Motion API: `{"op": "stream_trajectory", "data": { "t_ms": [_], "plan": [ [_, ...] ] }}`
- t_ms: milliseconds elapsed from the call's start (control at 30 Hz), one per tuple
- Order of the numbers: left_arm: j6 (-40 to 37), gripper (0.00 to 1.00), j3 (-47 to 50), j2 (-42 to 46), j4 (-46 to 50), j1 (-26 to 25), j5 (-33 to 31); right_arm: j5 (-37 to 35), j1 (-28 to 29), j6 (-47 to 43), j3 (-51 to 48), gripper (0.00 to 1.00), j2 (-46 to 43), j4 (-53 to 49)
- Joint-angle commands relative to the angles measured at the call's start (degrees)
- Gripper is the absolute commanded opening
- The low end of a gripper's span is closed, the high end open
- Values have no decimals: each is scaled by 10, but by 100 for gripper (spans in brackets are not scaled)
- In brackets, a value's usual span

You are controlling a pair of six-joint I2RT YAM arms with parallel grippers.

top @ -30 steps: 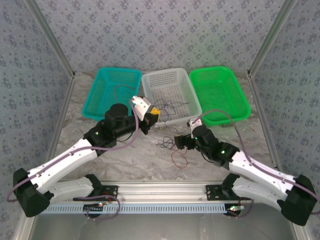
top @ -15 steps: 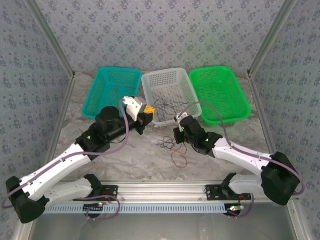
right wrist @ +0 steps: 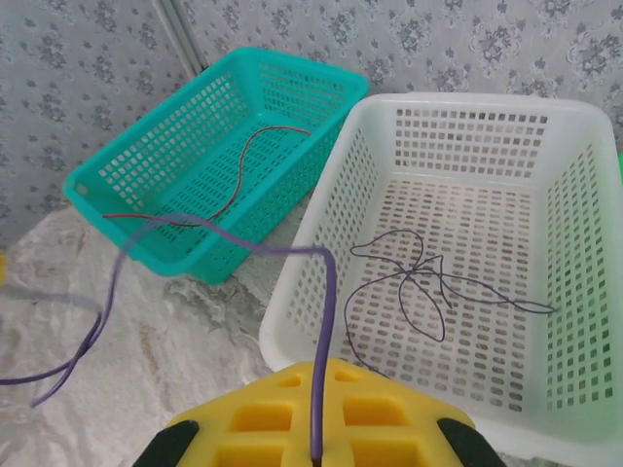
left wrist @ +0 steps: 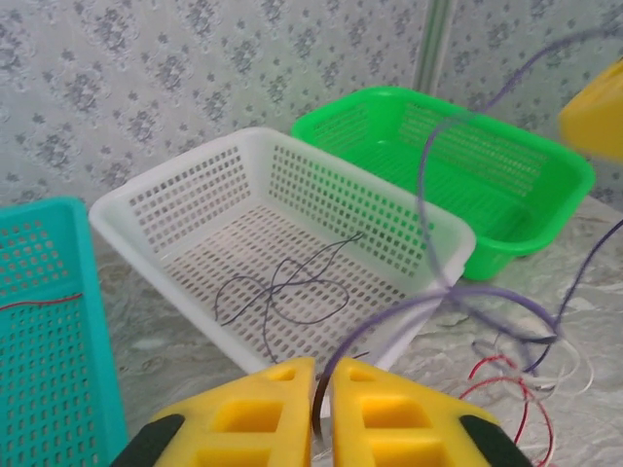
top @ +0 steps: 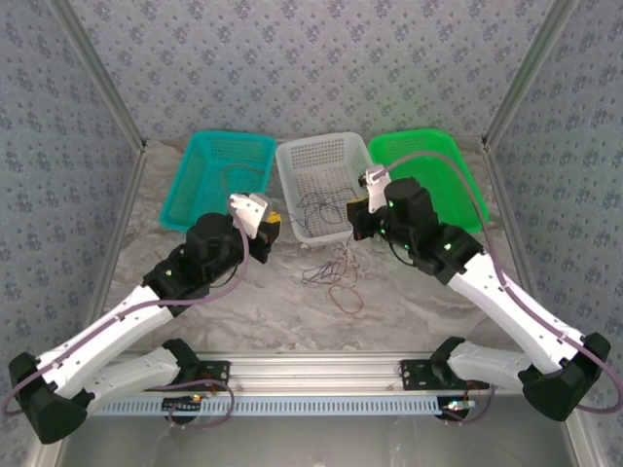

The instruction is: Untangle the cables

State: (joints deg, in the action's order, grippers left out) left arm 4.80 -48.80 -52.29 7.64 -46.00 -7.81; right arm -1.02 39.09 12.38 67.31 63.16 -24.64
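The right end effector (right wrist: pixel 316 377) has just clamped the purple cable (right wrist: pixel 224 233) and lifted it off the surface (top: pixel 243 311) toward the white basket (right wrist: pixel 467 107). The left end effector (left wrist: pixel 321 389) pinches it too, so the strand looks to be coming free.

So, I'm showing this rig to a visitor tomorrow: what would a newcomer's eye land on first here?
Probably the row of three baskets at the far side of the table: teal basket, white basket, green basket. Then the yellow-fingered left tool and right tool, each pinching a thin purple cable in front of the white basket. A loose tangle of red and pale cables lies on the table beneath them.
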Motion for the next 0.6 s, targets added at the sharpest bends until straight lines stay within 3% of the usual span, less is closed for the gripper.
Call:
{"op": "stream_trajectory", "data": {
  "t_ms": [0,133,367,467,567],
  "plan": [
    [-2,18,9,-7,8,4,-29,53,-14,12,47,2,11,-56],
    [12,27,23,-10,-5,3,-27,63,-24,26,46,0,20,-53],
    [51,75,42,-22,-10,3,-28,84,-31,63,28,0,24,-13],
    [65,77,46,-34,-24,-8,3,84,-33,73,39,0,31,-15],
    [56,77,70,-45,-92,-29,74,82,-34,79,47,0,34,-13]
  ]
}}
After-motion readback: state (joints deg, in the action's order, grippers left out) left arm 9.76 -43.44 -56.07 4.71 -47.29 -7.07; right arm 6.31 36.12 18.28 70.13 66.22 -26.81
